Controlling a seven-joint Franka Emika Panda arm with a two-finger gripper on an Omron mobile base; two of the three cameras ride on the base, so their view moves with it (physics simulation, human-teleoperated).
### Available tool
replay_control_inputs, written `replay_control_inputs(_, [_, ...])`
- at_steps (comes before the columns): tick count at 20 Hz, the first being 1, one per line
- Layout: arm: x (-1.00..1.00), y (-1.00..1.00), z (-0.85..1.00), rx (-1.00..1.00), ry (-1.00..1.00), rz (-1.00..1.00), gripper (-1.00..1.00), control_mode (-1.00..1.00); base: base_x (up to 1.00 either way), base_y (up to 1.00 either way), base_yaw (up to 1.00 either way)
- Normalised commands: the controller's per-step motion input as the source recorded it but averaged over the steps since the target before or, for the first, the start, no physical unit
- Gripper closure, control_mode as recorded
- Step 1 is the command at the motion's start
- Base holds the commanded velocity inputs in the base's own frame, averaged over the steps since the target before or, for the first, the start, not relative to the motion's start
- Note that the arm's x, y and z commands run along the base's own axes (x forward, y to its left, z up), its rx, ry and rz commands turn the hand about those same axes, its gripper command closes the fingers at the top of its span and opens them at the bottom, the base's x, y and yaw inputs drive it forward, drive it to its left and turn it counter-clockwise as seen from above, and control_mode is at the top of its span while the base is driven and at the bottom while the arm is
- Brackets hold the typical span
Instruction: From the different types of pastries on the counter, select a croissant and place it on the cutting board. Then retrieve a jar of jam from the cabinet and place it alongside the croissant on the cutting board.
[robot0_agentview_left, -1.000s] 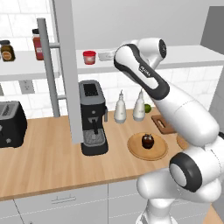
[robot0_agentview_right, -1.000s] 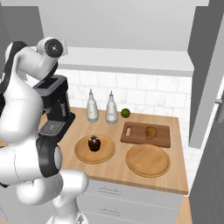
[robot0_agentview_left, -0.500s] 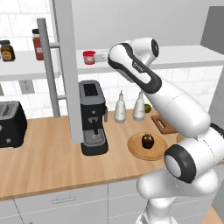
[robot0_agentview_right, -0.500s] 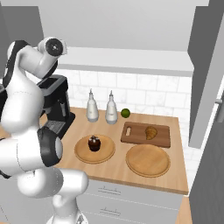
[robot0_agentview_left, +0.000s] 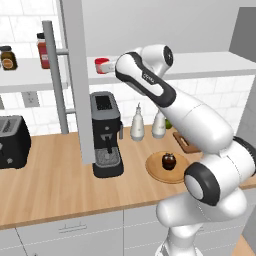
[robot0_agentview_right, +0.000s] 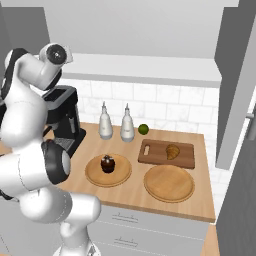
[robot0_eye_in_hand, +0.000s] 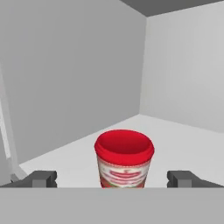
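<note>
Straddling one jar of jam (robot0_eye_in_hand: 124, 158), two wide-spread jaws.

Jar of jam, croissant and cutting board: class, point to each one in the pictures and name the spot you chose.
jar of jam (robot0_eye_in_hand: 124, 146), hand view, on its red lid.
croissant (robot0_agentview_right: 172, 151), right base view, on its middle.
cutting board (robot0_agentview_right: 152, 155), right base view, on bare wood left of the croissant.

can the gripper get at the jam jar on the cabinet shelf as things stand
Probably yes. In the hand view the jar of jam stands upright on the bare shelf, centred ahead of the open gripper, with a fingertip to each side and nothing between them and the jar.
</note>
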Motion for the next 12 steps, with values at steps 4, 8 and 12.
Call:
replay_control_inputs(4, [0.19,-0.02,0.0,0.0,0.0,0.0,-1.0,-1.0,0.0,0.0,0.0])
replay_control_inputs(8, [0.27,0.03,0.0,0.0,0.0,0.0,-1.0,-1.0,0.0,0.0,0.0])
replay_control_inputs(12, [0.16,0.15,-0.03,0.0,0.0,0.0,-1.0,-1.0,0.0,0.0,0.0])
